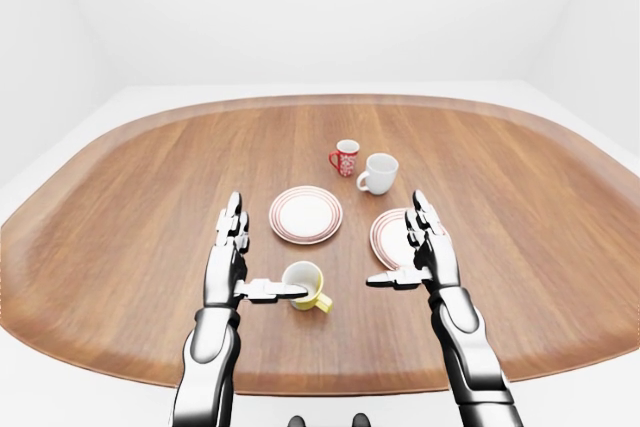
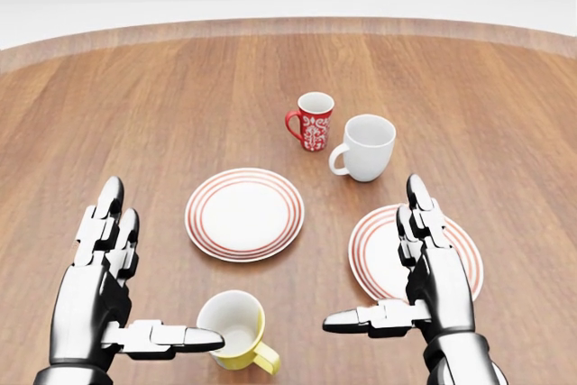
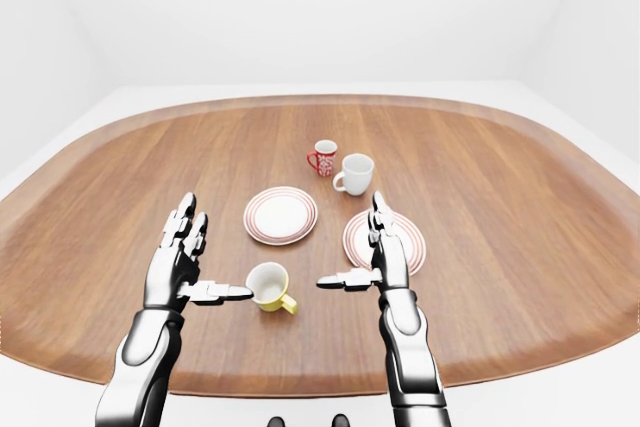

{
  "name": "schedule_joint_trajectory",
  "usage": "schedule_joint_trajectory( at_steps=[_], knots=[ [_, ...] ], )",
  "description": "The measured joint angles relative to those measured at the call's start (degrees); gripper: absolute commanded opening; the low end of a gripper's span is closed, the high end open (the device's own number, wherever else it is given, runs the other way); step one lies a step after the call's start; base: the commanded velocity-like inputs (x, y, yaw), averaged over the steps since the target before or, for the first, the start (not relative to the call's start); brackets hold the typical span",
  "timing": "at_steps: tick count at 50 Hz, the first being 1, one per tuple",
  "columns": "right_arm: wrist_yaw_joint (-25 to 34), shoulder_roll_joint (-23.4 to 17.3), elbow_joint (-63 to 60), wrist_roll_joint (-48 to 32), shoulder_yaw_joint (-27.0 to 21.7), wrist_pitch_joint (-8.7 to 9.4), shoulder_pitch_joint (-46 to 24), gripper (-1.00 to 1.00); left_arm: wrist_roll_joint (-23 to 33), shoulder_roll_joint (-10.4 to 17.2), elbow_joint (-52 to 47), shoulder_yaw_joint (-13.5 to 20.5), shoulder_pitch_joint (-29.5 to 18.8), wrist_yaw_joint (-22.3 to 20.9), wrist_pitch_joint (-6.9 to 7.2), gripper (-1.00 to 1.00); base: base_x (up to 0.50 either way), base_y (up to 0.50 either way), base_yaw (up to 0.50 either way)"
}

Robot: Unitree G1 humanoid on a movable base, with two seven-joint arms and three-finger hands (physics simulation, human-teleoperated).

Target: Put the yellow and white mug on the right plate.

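A: Head view, sweep from 9 o'clock. What's first?
B: left hand point(image 2: 108, 290) at 8 o'clock, fingers point(image 2: 106, 214) spread and pointing up, thumb stretched out sideways toward the yellow and white mug point(image 2: 236, 331). Open, holding nothing.
A: Thumb touching the mug?
B: Tip overlaps the rim in this view, can't tell real contact. Mug stands upright on the wooden tabletop point(image 2: 135, 105) at 6 o'clock, white inside, yellow outside, handle toward 4 o'clock.
A: Next?
B: Left plate point(image 2: 244, 214), red-ringed, near centre, just up from the mug. Red patterned mug point(image 2: 311, 120) at 12 o'clock, white mug point(image 2: 364, 147) just beside it toward 1 o'clock, apart from each other.
A: Right side?
B: Right plate point(image 2: 379, 254) at 4 o'clock, same red rings, nothing resting on it. right hand point(image 2: 431, 281) overlaps it in the view, fingers straight up, thumb out toward the mug. Open too, gripping nothing. Mug well apart from that plate.
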Motion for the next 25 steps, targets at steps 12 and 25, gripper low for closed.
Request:
schedule_joint_trajectory(
  at_steps=[12, 25],
  knots=[
    [-0.04, -0.05, -0.04, 0.2, -0.18, 0.11, -0.06, 1.0, 0.28, -0.04, -0.57, -0.45, 0.27, 0.03, 0.0, 1.0, 0.11, 0.0, 0.0],
    [-0.27, -0.03, -0.03, -0.16, -0.09, 0.21, -0.49, 1.0, 0.5, -0.04, -1.78, -0.82, 0.6, 0.03, 0.0, 1.0, 0.29, 0.0, 0.0]
  ],
)
